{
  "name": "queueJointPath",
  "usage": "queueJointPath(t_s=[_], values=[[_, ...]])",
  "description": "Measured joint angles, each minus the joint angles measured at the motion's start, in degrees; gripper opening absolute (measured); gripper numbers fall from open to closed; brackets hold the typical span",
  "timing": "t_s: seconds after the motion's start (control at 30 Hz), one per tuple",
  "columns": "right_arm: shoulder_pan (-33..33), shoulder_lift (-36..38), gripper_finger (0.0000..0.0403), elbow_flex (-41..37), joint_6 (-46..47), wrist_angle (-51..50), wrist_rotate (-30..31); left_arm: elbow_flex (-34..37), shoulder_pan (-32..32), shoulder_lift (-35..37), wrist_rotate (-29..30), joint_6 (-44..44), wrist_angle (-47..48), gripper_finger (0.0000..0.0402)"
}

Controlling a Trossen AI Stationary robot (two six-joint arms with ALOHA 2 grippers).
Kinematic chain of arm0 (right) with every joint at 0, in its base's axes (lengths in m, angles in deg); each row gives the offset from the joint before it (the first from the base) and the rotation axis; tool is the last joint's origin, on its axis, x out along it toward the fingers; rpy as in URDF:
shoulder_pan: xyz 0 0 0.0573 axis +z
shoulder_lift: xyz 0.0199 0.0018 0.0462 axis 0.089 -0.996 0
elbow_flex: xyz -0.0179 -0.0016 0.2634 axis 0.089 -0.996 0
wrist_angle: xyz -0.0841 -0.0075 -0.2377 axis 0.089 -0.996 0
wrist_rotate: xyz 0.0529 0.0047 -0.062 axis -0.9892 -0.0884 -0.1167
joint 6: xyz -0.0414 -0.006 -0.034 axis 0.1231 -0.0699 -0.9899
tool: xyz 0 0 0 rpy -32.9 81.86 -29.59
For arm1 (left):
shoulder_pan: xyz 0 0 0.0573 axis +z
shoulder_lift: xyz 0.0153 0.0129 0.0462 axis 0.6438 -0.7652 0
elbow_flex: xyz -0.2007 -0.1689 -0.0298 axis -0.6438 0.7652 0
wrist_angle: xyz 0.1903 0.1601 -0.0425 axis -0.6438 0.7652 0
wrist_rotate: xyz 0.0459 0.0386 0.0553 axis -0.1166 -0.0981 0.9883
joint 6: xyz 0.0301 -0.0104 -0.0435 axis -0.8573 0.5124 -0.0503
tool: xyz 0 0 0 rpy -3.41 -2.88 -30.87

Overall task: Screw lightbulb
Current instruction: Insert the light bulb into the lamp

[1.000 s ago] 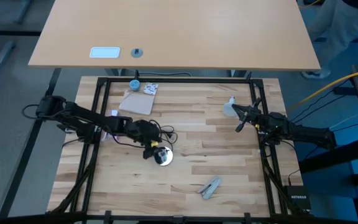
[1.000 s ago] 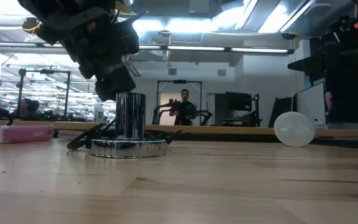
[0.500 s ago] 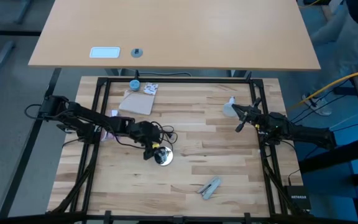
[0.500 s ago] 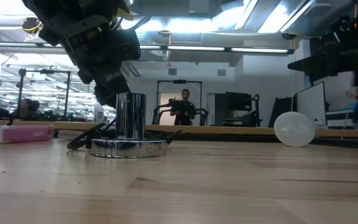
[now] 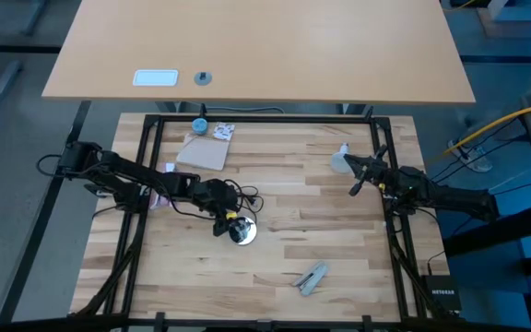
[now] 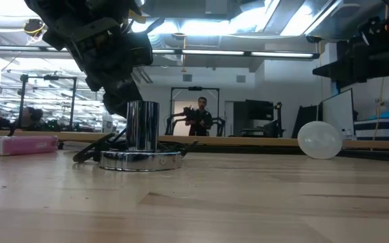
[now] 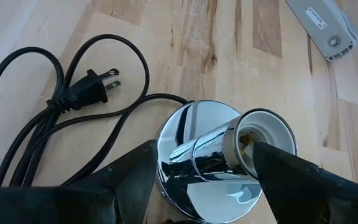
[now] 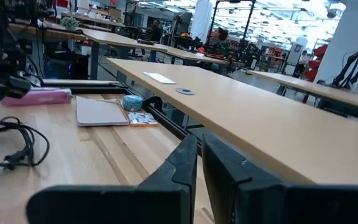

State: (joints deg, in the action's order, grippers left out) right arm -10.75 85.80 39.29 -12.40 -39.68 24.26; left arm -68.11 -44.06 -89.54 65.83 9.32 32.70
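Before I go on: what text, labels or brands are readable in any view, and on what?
"NETGEAR": white letters on the black box at the table's near right corner, high view; small, so only a likely reading.
Grey device, left wrist view: a small dark label, too small to read.
Card beside the blue cap: printed, but blurred.
White tag on the far desk: no legible text.
Nothing else is readable.
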Motion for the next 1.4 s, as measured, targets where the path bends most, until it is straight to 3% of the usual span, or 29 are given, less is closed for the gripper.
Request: queueJointPath(t_s=[0.27, 0.77, 1.03, 1.2, 1.4], values=[[0.0, 0.0, 0.0036, 0.0, 0.6, 0.0, 0.0, 0.1, 0.5, 0.0, 1.5, -2.0, -0.9, 0.0251], [0.0, 0.0, 0.0144, -0.1, 0.6, 1.3, 3.7, 0.2, 6.2, -0.1, 1.9, -7.7, -3.8, 0.0185], [0.0, 0.0, 0.015, -0.1, 0.6, 1.5, 3.7, 0.2, 10.3, -0.1, 1.9, -12.3, -9.4, 0.0164], [0.0, 0.0, 0.015, -0.1, 0.6, 1.5, 3.6, 0.2, 12.2, 0.0, 1.7, -10.8, -14.1, 0.0155], [0.0, 0.0, 0.015, -0.1, 0.6, 1.5, -1.0, -1.2, 12.7, 0.2, -1.7, -10.7, -22.5, 0.0152]])
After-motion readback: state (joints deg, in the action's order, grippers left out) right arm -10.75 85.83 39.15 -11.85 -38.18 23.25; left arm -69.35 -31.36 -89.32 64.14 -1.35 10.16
